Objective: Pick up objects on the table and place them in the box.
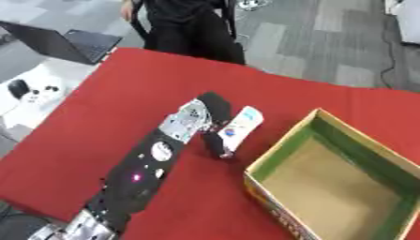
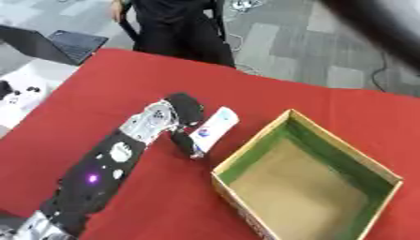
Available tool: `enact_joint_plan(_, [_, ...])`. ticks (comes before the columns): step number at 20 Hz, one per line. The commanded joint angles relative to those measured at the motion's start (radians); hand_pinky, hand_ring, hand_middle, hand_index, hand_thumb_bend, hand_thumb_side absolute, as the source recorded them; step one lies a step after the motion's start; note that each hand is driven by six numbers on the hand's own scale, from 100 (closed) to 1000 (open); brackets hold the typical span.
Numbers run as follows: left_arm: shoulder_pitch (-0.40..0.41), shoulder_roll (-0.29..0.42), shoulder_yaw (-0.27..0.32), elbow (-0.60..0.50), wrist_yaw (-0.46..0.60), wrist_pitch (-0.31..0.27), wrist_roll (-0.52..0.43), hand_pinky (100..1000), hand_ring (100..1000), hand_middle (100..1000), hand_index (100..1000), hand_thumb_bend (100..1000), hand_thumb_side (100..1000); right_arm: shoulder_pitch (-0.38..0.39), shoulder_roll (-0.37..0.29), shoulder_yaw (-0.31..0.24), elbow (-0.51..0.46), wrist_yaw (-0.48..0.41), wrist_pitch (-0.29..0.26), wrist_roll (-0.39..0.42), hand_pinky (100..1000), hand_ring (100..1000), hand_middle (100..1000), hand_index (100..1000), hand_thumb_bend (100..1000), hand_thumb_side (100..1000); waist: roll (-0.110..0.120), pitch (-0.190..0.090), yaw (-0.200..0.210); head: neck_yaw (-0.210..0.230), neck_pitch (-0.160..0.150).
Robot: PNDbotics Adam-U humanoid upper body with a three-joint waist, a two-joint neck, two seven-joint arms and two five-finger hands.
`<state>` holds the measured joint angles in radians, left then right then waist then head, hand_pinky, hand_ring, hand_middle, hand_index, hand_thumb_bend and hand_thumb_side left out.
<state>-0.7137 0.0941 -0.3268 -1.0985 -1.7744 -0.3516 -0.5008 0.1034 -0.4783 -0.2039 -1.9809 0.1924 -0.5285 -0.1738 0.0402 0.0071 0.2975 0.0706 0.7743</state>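
A white drink can (image 1: 243, 123) with red and blue print lies on the red tablecloth (image 1: 123, 93), just left of the box. My left hand (image 1: 197, 119) reaches in from the lower left and is curled round it: dark fingers clasp its near end and its far end sticks out free. The cardboard box (image 1: 285, 146) stands at the right, with green inner walls and a bare brown floor. I cannot tell whether the can is off the cloth. My right hand is out of the left eye view.
An open laptop (image 1: 67, 43) sits past the table's far left corner, above a white surface with small black items (image 1: 33, 91). A dark blurred shape (image 2: 381, 21) crosses the upper right corner of the right eye view. The table's near edge runs along the lower left.
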Motion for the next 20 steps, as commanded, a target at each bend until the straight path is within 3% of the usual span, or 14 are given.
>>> enact_joint_plan(1, [-0.018, 0.002, 0.015, 0.001, -0.013, 0.005, 0.010, 296, 760, 776, 676, 505, 1000, -0.013, -0.032, -0.006, -0.019, -0.008, 0.000, 0.003, 140, 307, 380, 411, 154, 987, -0.003, -0.009, -0.001, 0.010, -0.004])
enact_joint_plan(12, [-0.010, -0.007, 0.032, 0.043, -0.059, 0.021, 0.035, 316, 773, 799, 698, 526, 1000, -0.015, -0.034, -0.007, -0.019, -0.016, -0.001, 0.008, 140, 307, 380, 411, 154, 987, -0.003, -0.008, -0.004, 0.009, -0.004])
enact_joint_plan(13, [-0.011, -0.008, 0.034, 0.045, -0.061, 0.022, 0.040, 313, 770, 796, 697, 475, 1000, -0.015, -0.034, -0.007, -0.019, -0.015, -0.001, 0.008, 139, 307, 380, 410, 155, 987, -0.003, -0.008, -0.003, 0.009, -0.004])
enact_joint_plan(20, [-0.034, -0.020, 0.037, 0.052, -0.056, 0.019, 0.031, 302, 762, 785, 685, 407, 1000, -0.014, -0.033, -0.006, -0.019, -0.013, -0.002, 0.008, 140, 307, 380, 410, 154, 987, -0.003, -0.009, -0.003, 0.011, -0.004])
